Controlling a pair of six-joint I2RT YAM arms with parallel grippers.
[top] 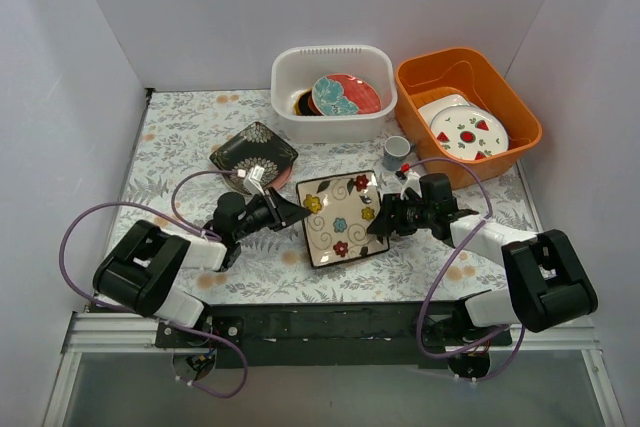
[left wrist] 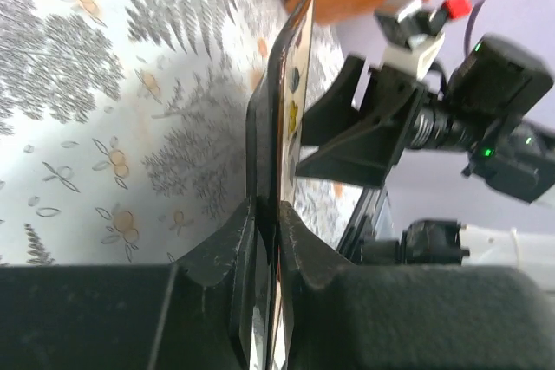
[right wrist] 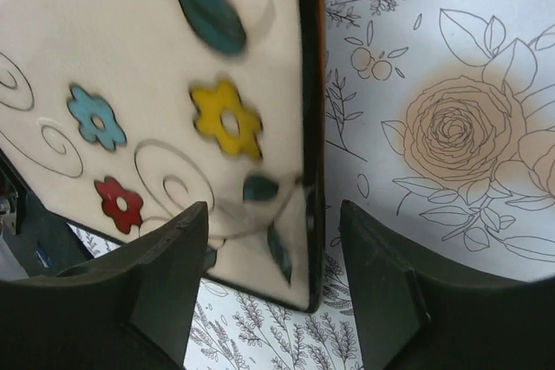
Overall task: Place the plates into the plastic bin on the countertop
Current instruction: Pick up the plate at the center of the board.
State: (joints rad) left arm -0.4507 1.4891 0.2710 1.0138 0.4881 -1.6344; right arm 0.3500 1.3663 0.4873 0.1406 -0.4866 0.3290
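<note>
A cream floral square plate (top: 340,217) is at the middle of the countertop (top: 180,137). My left gripper (top: 298,215) is shut on its left edge; the left wrist view shows the plate (left wrist: 282,110) edge-on between the fingers (left wrist: 303,257). My right gripper (top: 380,222) is open at the plate's right edge, and the rim of the plate (right wrist: 156,84) lies between its spread fingers (right wrist: 173,257) without being pinched. A black white-flowered square plate (top: 253,150) lies behind the left arm. The white plastic bin (top: 335,127) at the back holds a red and teal plate (top: 345,94).
An orange tub (top: 467,112) with white fruit-marked plates (top: 468,132) stands at the back right. A small blue-grey cup (top: 396,152) sits between the bin and the orange tub, just behind the right gripper. White walls close in the countertop on three sides.
</note>
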